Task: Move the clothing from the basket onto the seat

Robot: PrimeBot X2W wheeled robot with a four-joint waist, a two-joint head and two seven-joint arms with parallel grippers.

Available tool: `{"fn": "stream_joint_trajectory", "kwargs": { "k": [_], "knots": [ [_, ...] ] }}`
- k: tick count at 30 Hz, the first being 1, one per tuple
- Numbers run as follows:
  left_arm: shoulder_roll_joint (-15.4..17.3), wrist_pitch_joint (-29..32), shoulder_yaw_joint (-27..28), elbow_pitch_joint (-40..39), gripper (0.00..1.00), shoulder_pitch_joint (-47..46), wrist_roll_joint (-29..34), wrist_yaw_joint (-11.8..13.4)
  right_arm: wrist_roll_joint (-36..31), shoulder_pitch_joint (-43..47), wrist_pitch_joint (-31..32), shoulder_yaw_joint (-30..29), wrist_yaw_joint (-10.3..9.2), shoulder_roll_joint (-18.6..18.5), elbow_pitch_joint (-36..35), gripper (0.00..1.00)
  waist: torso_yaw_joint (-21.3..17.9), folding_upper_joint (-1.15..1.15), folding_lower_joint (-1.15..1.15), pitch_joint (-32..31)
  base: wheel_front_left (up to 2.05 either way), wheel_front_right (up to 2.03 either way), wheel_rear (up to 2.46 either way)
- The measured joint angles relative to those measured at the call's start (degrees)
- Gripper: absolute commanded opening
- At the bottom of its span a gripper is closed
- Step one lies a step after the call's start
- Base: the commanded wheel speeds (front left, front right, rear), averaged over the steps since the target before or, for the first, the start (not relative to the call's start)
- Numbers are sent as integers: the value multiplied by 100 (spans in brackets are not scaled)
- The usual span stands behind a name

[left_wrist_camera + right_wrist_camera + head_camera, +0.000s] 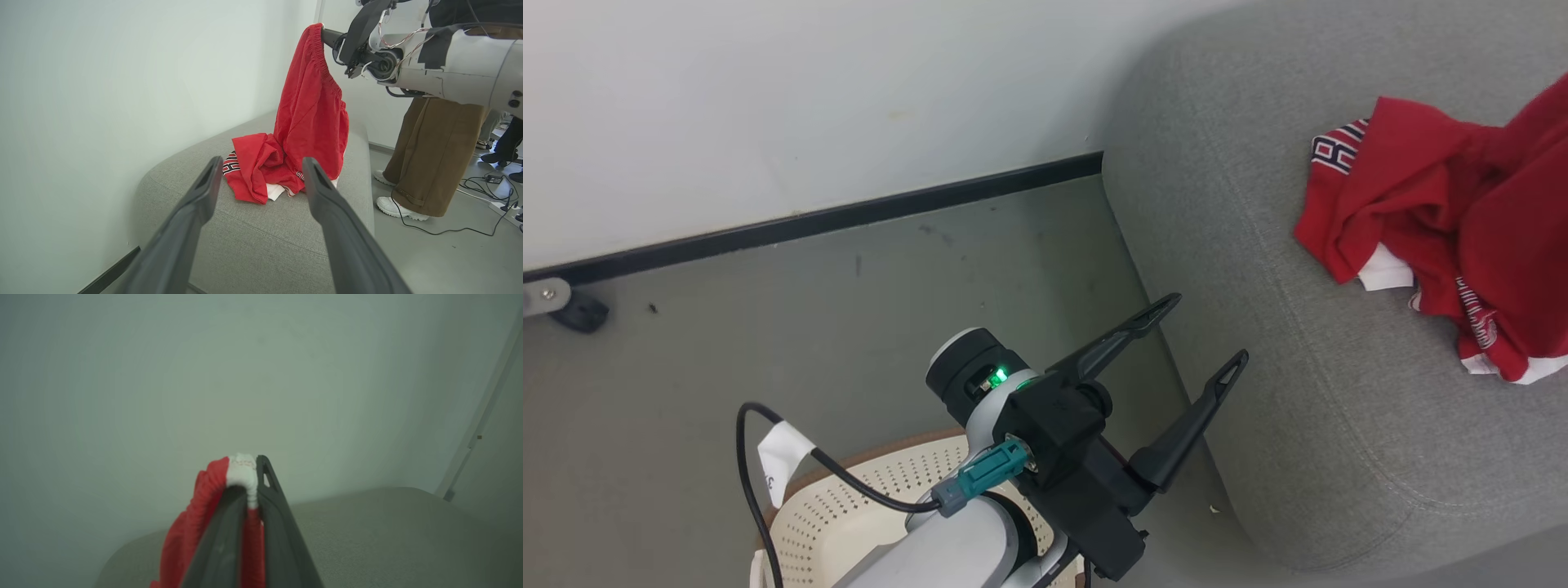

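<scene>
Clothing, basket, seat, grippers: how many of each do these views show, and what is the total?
Clothing: 2 (lying garment on the seat, hanging garment in the shut right gripper)
Basket: 1
Seat: 1
Grippers: 2 (left gripper open)
Total: 6

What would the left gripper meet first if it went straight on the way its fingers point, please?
Probably the clothing heaped on the seat, framed between the left gripper's open fingers; depth is unclear, so it might brush the seat's near edge first.
</scene>
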Motion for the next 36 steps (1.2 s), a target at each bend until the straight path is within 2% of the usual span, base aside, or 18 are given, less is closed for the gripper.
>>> {"fn": "stream_joint_trajectory", "kwargs": {
  "k": [6, 13, 14, 15, 16, 18, 29, 36],
  "knots": [
    [9, 69, -4, -29, 100, -174, 41, -3, -8, 190, -5, 201, -7, 471, 710, 0, 316, 0, 0, 420, 0, 0, 0],
    [47, 69, 38, 18, 100, -279, 126, -9, -41, 180, -33, 394, -4, 869, 1171, 0, 552, 0, 0, 706, 0, 0, 0],
    [51, 69, 45, 32, 100, -285, 127, -9, -64, 180, -41, 410, -2, 896, 1221, 3, 574, 0, 0, 733, 0, 0, 0],
    [52, 68, 52, 46, 100, -289, 132, -9, -73, 180, -47, 427, 0, 915, 1254, 21, 591, 0, 0, 755, 0, 0, 0],
    [52, 67, 58, 64, 100, -291, 133, -9, -83, 180, -48, 444, 1, 925, 1277, 44, 604, 0, 0, 771, 0, 0, 0],
    [56, 65, 76, 92, 100, -301, 133, -9, -111, 180, -49, 485, 3, 934, 1338, 100, 615, 0, -1, 786, 0, 0, 0],
    [158, -52, 212, 181, 100, -319, 132, 8, -221, 216, -103, 773, 86, 1115, 1430, 100, 406, -1, -1, 676, 0, 0, 0],
    [244, -115, 285, 287, 100, -208, 107, 51, -332, 804, -108, 1025, 103, 1247, 1170, 100, 232, -1, -1, 539, 0, 0, 0]
  ]
}}
